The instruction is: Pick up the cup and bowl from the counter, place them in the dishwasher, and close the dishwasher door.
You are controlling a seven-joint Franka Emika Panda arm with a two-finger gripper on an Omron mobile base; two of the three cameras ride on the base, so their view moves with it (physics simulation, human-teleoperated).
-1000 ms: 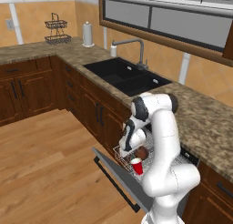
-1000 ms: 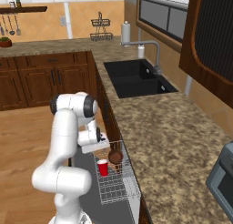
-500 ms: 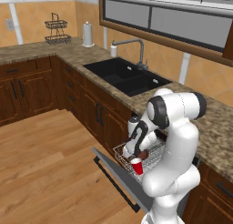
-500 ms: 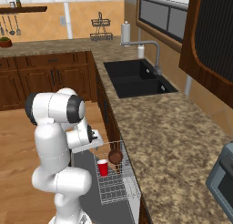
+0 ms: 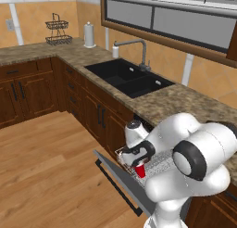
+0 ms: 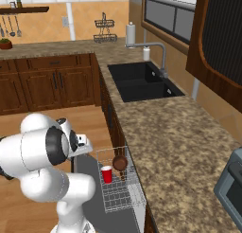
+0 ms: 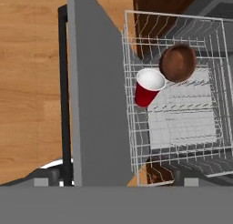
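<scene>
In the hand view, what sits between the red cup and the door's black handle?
In the hand view, the flat grey dishwasher door panel and the rack's white wire edge lie between the cup and the handle. The stretch is otherwise bare.

The rack (image 7: 182, 123) was thin white wire, glossy-looking. In it the cup (image 7: 148, 88) looked like smooth red plastic with a white inside, and the bowl (image 7: 178, 63) like dark reddish-brown wood with a soft sheen. The door (image 7: 93, 104) was a flat matt grey panel, its handle (image 7: 64, 95) a plain black bar. The counter (image 6: 179, 147) was speckled brown-and-beige stone, faintly polished. The cabinets (image 5: 28, 90) were dark brown wood, and the floor (image 5: 51, 171) lighter wood planks, smooth.
</scene>
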